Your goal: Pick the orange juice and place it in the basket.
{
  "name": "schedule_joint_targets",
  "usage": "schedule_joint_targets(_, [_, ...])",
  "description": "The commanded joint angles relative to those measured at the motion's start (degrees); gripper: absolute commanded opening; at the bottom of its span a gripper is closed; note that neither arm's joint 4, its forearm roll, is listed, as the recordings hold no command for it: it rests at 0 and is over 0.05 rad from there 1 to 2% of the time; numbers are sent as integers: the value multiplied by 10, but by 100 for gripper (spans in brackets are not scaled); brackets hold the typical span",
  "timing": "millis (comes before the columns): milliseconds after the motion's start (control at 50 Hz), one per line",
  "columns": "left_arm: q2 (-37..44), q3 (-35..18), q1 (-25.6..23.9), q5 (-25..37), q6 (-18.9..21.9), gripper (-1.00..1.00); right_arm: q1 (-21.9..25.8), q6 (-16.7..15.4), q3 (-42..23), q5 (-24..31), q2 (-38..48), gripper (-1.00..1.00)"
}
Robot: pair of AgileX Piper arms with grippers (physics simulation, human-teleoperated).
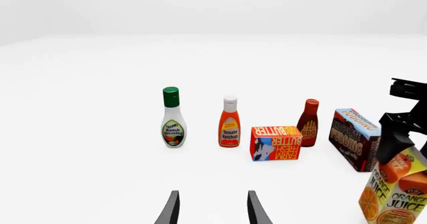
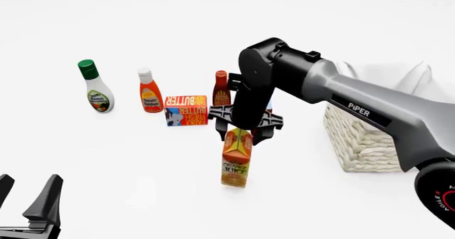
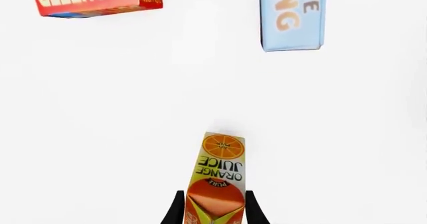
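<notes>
The right pincer (image 2: pixel 240 131) is closed on the gabled top of the orange juice (image 2: pixel 237 159), one finger on each side of the peak, as the right wrist view shows. The carton stands upright, or nearly so, in the middle of the bench (image 2: pixel 142 186), and directly beneath the pincer. Whether its base touches the surface or has just cleared it cannot be told.

The hold looks shallow to me: only the sloped roof is pinched, not the flat body. A quick lift or sideways swing could let the carton slide out or pivot between the fingers and fall. The basket (image 2: pixel 359 138) sits to the right, its woven wall rising about as high as the carton, so carrying too low would knock the carton against the rim and possibly out of the grasp. The butter box (image 2: pixel 186 110), a BBQ sauce bottle (image 2: pixel 221 92) and the chocolate pudding box (image 1: pixel 355 139) stand just beyond the carton on the far side; drifting that way could topple them.

The left pincer (image 2: pixel 29 196) rests open at the near left, well apart from everything. Farther left stand a ranch dressing bottle (image 2: pixel 95 87) and a tomato ketchup bottle (image 2: pixel 148 92), away from the likely path.
</notes>
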Motion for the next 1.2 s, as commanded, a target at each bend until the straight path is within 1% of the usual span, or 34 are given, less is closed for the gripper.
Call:
schedule_joint_targets(20, [-1, 1, 0, 0, 0, 100, 4, 4, 3, 0, -27, -100])
schedule_joint_targets(120, [-1, 1, 0, 0, 0, 100, 10, -1, 1, 0, -41, -100])
schedule_joint_targets(160, [-1, 1, 0, 0, 0, 100, 1, -22, 1, 0, -48, -100])
schedule_joint_targets(280, [-1, 1, 0, 0, 0, 100, 2, -33, 2, 0, -67, -100])
schedule_joint_targets(400, [-1, 1, 0, 0, 0, 100, -11, -59, 3, 0, -84, -100])
schedule_joint_targets(420, [-1, 1, 0, 0, 0, 100, -16, -69, 4, 0, -86, -100])
schedule_joint_targets(440, [-1, 1, 0, 0, 0, 100, -16, -72, 5, 0, -89, -100])
schedule_joint_targets(460, [-1, 1, 0, 0, 0, 100, -23, -86, 2, 0, -96, -100])
schedule_joint_targets(500, [-1, 1, 0, 0, 0, 100, -23, -83, 4, 0, -99, -100])
schedule_joint_targets(560, [-1, 1, 0, 0, 0, 100, -34, -107, 5, 0, -110, -100])
schedule_joint_targets(580, [-1, 1, 0, 0, 0, 100, -44, -121, 5, 0, -113, -100])
schedule_joint_targets(600, [-1, 1, 0, 0, 0, 100, -44, -120, 3, 0, -116, -100])
schedule_joint_targets(660, [-1, 1, 0, 0, 0, 100, -53, -135, 5, 0, -124, -100])
schedule_joint_targets(680, [-1, 1, 0, 0, 0, 100, -52, -134, 3, 0, -127, -100])
schedule_joint_targets(700, [-1, 1, 0, 0, 0, 100, -54, -140, 3, 0, -129, -100])
schedule_joint_targets(720, [-1, 1, 0, 0, 0, 100, -59, -153, 1, 0, -133, -100])
schedule_joint_targets(760, [-1, 1, 0, 0, 0, 100, -58, -154, 1, 0, -135, -100])
schedule_joint_targets(780, [-1, 1, 0, 0, 0, 100, -68, -171, 2, 0, -139, -100])
schedule_joint_targets(820, [-1, 1, 0, 0, 0, 100, -78, -192, -5, 0, -143, -100])
schedule_joint_targets(840, [-1, 1, 0, 0, 0, 100, -78, -192, -5, 0, -143, -100])
schedule_joint_targets(880, [-1, 1, 0, 0, 0, 100, -91, -228, -12, 0, -147, -100])
schedule_joint_targets(900, [-1, 1, 0, 0, 0, 100, -90, -227, -16, 0, -148, -100])
schedule_joint_targets(960, [-1, 1, 0, 0, 0, 100, -104, -261, -22, 0, -152, -100])
schedule_joint_targets(1140, [-1, 1, 0, 0, 0, 100, -117, -304, -37, 0, -165, -100])
schedule_joint_targets(1200, [-1, 1, 0, 0, 0, 100, -118, -308, -43, 0, -167, -100])
